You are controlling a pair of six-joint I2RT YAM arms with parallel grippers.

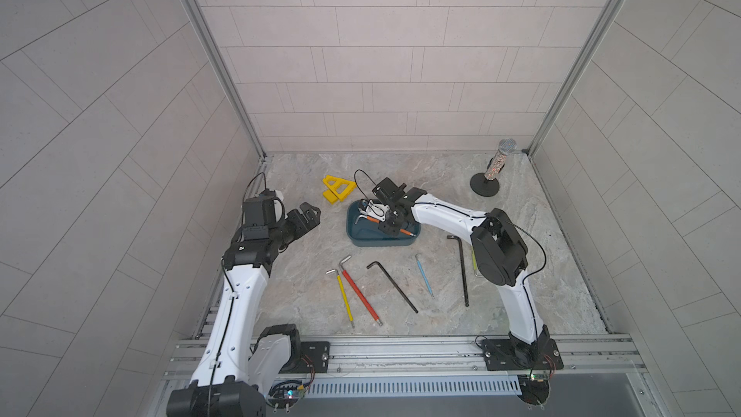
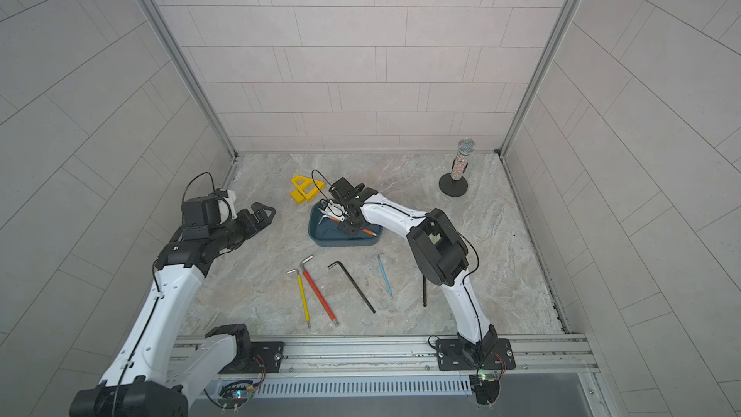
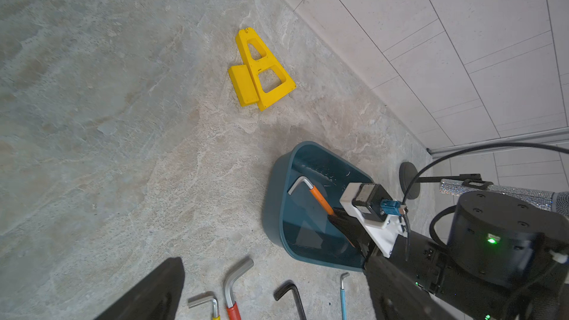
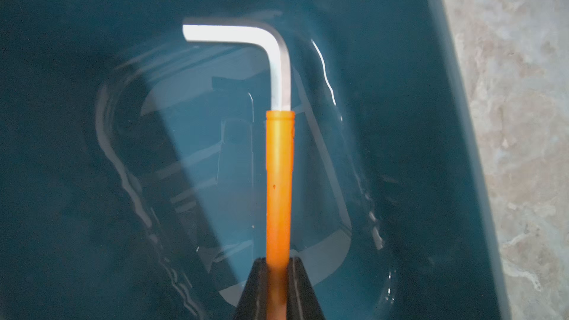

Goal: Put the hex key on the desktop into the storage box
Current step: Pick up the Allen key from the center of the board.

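The teal storage box (image 1: pixel 353 234) (image 2: pixel 316 234) sits mid-desktop. My right gripper (image 1: pixel 391 225) (image 4: pixel 278 260) reaches down inside it, shut on the orange-sleeved hex key (image 4: pixel 278 180) (image 3: pixel 320 198); the key's silver bent end (image 4: pixel 234 33) points at the box's left end. Whether the key touches the box floor I cannot tell. My left gripper (image 1: pixel 312 216) (image 2: pixel 266 214) hovers open and empty left of the box. Several more hex keys lie on the desktop (image 1: pixel 304 298) in front of the box: yellow (image 1: pixel 345 298), red (image 1: pixel 361 292), black (image 1: pixel 393 286), blue (image 1: pixel 425 276) and a long black one (image 1: pixel 463 270).
A yellow triangular piece (image 1: pixel 339 190) (image 3: pixel 261 69) lies just behind the box's left corner. A glittery microphone on a round black stand (image 1: pixel 491 174) is at the back right. Aluminium rails (image 1: pixel 401 351) edge the front, and tiled walls close in the other sides.
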